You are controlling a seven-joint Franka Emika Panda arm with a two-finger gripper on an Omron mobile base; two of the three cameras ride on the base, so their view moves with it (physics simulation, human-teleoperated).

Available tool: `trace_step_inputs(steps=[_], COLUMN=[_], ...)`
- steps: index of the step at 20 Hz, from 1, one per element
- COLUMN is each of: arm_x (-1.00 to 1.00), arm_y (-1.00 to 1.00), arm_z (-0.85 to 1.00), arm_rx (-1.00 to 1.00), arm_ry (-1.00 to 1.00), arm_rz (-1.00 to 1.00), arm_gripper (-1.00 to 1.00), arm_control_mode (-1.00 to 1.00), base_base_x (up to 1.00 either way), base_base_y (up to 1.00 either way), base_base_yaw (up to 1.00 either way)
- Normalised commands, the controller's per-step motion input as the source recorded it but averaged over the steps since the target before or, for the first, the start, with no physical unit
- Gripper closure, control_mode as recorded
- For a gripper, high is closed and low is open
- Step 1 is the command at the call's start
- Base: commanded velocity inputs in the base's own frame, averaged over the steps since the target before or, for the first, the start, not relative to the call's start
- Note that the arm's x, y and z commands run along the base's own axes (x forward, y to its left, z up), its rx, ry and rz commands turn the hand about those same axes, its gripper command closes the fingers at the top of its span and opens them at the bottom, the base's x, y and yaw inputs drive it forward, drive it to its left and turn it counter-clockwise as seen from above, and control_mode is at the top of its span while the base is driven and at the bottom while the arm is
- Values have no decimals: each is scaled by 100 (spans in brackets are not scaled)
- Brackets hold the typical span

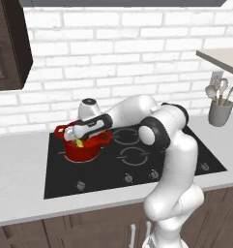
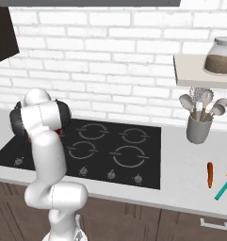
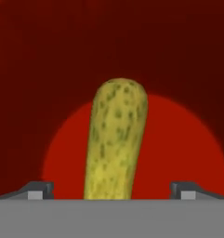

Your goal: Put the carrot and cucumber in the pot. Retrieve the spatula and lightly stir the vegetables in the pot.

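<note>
The cucumber stands inside the red pot, between my gripper's spread, untouching fingers. The pot sits on the black cooktop before white brick; carrot and spatula lie on the counter near the utensil holder

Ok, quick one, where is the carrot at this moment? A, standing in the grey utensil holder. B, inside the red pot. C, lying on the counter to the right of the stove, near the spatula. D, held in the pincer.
C: the right base view shows the carrot lying on the counter right of the stove, beside the spatula, while the cucumber is what sits between the open pincer fingers over the pot.
</note>
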Motion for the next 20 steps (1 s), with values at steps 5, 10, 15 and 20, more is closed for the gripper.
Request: trace_step_inputs(steps=[5,10,15,20], arm_x=[72,-79,100,-59], arm_y=[60,-32,45,-16], arm_z=[0,10,9,6], arm_rx=[0,3,-1,2], arm_ry=[0,1,2,1], arm_rz=[0,0,0,0], arm_gripper=[-100,-100,-100,-100], arm_control_mode=[-100,-100,-100,-100], base_base_x=[0,0,0,0], base_base_y=[0,0,0,0], base_base_yaw=[0,0,0,0])
